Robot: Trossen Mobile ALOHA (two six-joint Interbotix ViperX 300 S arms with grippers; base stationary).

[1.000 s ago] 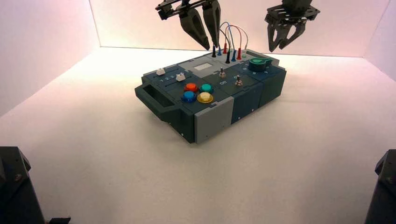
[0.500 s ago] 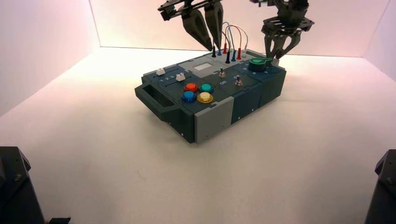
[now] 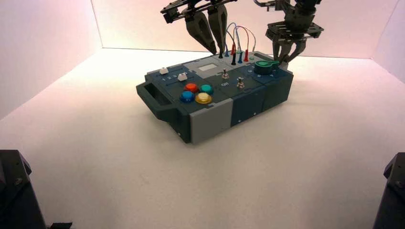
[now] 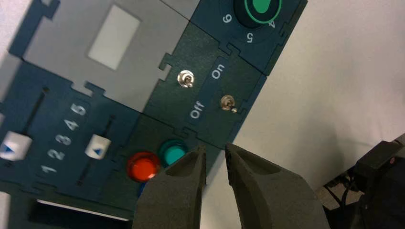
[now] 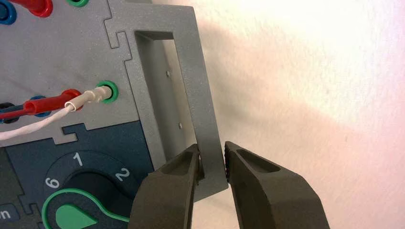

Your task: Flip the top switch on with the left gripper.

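Left of green knob (image 3: 265,66): top switch (image 3: 225,75), silver toggle; left gripper (image 3: 217,51) above box (image 3: 210,120), fingers parted, holding nothing. Just beside knob, at box end: right gripper (image 3: 281,60) closed on grey handle (image 5: 195,86).

The left gripper (image 3: 218,49) hangs at the top centre of the high view, its 2 long tapered black fingers (image 4: 176,191) pointing down and slightly aslant, with a narrow gap between the tips. Its crossbar (image 3: 198,8) tilts, the right end higher. The right gripper (image 3: 281,59) points down farther to the right, its 2 fingers closed in a grip, 1 on either side. Above them, the right wrist (image 3: 300,19) leans a little, and its crossbar (image 3: 293,32) lies nearly level.
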